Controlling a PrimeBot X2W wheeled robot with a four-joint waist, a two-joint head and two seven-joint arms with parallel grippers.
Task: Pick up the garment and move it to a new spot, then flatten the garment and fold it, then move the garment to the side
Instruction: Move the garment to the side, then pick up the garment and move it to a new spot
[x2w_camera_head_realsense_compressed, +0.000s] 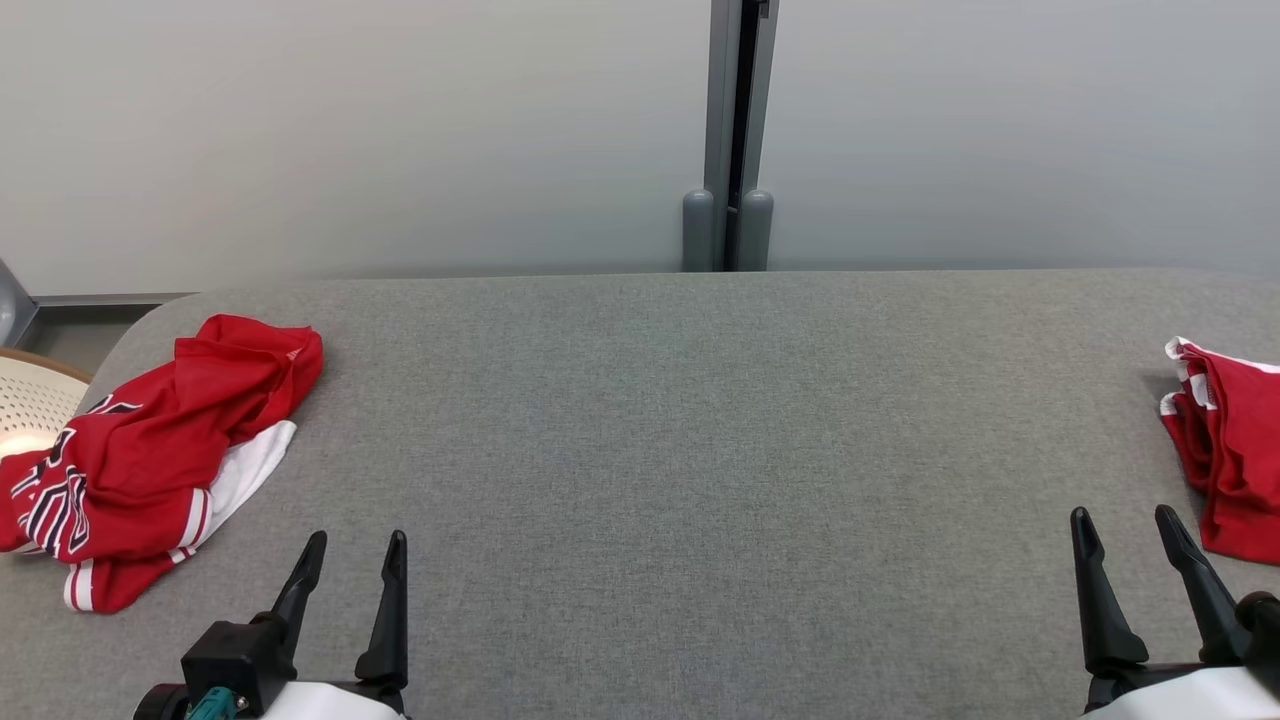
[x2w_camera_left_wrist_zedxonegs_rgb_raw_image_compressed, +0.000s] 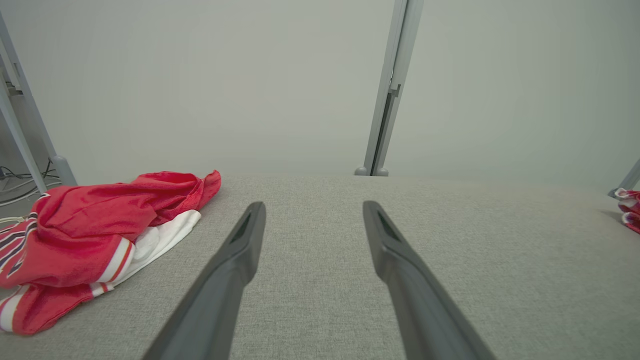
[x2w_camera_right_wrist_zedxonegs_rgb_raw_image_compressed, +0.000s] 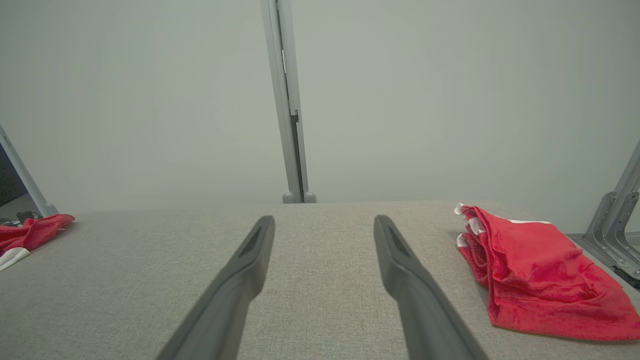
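Looking down, I see both claws spread wide and empty: my left gripper (x2w_camera_head_realsense_compressed: 357, 545) near the crumpled red-and-white fabric jersey (x2w_camera_head_realsense_compressed: 160, 450) on the grey cloth-covered table (x2w_camera_head_realsense_compressed: 700, 450), my right gripper (x2w_camera_head_realsense_compressed: 1122, 515) near a folded red garment (x2w_camera_head_realsense_compressed: 1230, 470).

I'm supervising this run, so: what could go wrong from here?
The crumpled red jersey is bunched in layers; the open left tool might pinch several, so it may not spread flat.
It lies at the left edge of the grey table; a drag could slide it off.
The right tool might disturb the folded red garment.
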